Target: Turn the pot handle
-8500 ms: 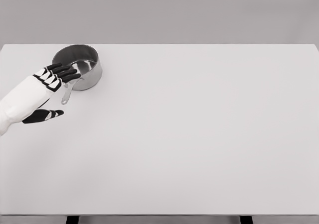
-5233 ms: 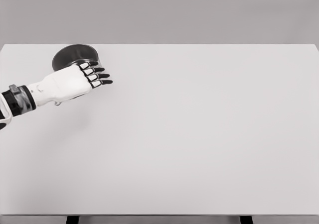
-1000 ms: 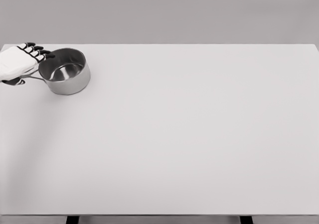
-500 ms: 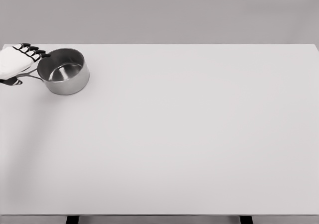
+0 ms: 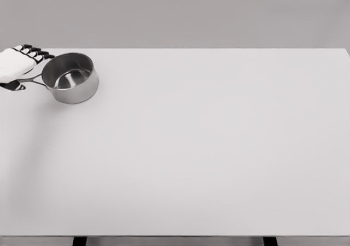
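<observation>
Gleaming unmarked pot (image 5: 70, 77), handle (image 5: 30, 80) leftward

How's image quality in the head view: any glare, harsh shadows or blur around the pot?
Head view: flat, even light; the pot shows soft highlights inside, no blown glare, and a faint shadow on the table. Edges slightly soft. The left hand is cropped at the frame edge.

Steel pot (image 5: 71, 79) stands upright at the far-left corner of the table (image 5: 219, 147), its handle (image 5: 31, 80) pointing left beside the left robot hand (image 5: 15, 64). These two are the only obstacles; the table surface right of and nearer than the pot lies open.
</observation>
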Available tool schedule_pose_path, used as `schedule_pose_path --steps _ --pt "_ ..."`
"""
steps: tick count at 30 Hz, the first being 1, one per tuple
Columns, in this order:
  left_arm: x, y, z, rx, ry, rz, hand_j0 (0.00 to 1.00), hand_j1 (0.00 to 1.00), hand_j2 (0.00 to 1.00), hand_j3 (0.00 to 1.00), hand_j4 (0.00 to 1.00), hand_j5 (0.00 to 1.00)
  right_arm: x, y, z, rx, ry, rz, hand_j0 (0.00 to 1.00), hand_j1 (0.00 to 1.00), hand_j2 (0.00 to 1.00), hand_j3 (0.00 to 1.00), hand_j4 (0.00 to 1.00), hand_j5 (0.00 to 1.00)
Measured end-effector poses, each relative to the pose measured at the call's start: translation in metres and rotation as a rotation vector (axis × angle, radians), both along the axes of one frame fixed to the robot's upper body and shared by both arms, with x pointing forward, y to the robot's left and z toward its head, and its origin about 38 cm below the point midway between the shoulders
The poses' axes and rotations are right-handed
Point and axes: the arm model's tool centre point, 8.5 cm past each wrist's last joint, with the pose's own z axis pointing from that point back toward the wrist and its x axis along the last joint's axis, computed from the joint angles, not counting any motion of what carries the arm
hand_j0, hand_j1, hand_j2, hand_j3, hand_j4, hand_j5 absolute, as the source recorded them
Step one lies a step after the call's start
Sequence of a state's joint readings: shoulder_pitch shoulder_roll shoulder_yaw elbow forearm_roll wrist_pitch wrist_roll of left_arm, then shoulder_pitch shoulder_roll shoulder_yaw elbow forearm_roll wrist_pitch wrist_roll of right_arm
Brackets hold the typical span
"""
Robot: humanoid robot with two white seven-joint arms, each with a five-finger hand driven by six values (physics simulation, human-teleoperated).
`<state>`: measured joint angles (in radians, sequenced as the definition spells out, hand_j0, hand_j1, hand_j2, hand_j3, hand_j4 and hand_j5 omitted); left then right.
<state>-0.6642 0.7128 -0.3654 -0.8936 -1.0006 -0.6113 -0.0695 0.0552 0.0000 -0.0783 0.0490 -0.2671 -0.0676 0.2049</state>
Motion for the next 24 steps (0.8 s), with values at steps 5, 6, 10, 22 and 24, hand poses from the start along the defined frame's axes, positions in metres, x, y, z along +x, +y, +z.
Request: schedule_pose_path --steps 5,6,10,22,24 --pt "0.008 0.002 0.004 -0.020 -0.004 0.022 1.00 1.00 1.00 1.00 1.00 1.00 0.000 0.000 0.000 0.000 0.000 0.000 1.00 1.00 1.00 1.00 1.00 1.00" --pt "0.008 0.002 0.001 -0.024 0.001 0.027 1.00 1.00 1.00 1.00 1.00 1.00 0.000 0.000 0.000 0.000 0.000 0.000 1.00 1.00 1.00 1.00 1.00 1.00" --pt "0.009 0.002 -0.003 -0.033 0.010 0.035 1.00 1.00 1.00 1.00 1.00 1.00 0.000 0.000 0.000 0.000 0.000 0.000 1.00 1.00 1.00 1.00 1.00 1.00" --pt "0.014 0.008 0.001 -0.042 0.009 0.061 1.00 1.00 1.00 1.00 1.00 1.00 0.000 0.000 0.000 0.000 0.000 0.000 1.00 1.00 1.00 1.00 1.00 1.00" --pt "0.015 0.010 0.004 -0.044 0.006 0.066 1.00 1.00 1.00 1.00 1.00 1.00 0.000 0.000 0.000 0.000 0.000 0.000 1.00 1.00 1.00 1.00 1.00 1.00"
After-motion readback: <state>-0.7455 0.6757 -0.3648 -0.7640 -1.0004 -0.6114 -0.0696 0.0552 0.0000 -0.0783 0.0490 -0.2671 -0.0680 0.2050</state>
